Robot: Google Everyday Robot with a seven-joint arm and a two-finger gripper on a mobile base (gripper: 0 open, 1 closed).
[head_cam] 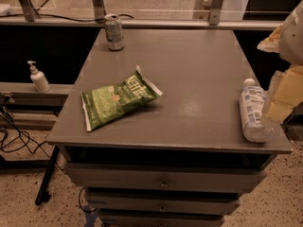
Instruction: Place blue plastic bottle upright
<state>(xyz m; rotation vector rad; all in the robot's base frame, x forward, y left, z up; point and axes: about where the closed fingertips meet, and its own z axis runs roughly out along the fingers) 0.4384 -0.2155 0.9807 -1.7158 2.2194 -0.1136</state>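
Your gripper sits just beside the lying bottle at the table edge; open or closed, I can't tell. Grip mid-body, then tilt the cap upward slowly.

Arm at far right edge, angled down — gripper below it, approx mid-height, partly cut off.

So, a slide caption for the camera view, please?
The blue plastic bottle lies on its side near the table edge, the gripper beside it.
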